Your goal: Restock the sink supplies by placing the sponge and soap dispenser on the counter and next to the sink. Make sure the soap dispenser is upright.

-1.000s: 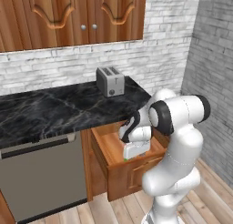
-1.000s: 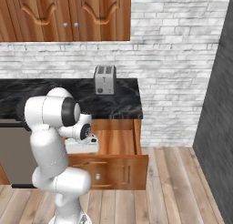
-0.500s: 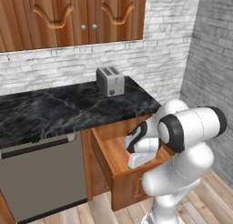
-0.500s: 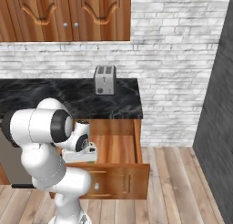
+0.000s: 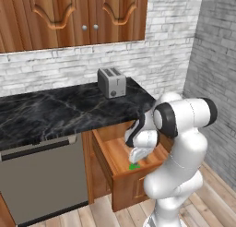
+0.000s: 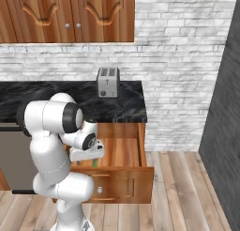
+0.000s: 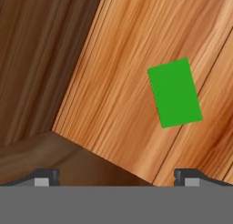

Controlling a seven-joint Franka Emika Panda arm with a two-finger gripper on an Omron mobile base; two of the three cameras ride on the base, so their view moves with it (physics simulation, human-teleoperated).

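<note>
Green sponge [image 7: 174, 93], unlabelled, in drawer [image 7: 113, 82]

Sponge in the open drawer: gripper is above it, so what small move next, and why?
Probably shift the gripper sideways until it is centred over the sponge, then lower. In the hand view the jaws are open and empty, and the sponge lies flat on the drawer floor, off to one side of the line between the fingertips.

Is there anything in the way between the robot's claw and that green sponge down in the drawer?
Nothing visible. The sponge lies flat on the bare wooden floor of the open drawer, and the open gripper hangs above it with clear space between.
</note>
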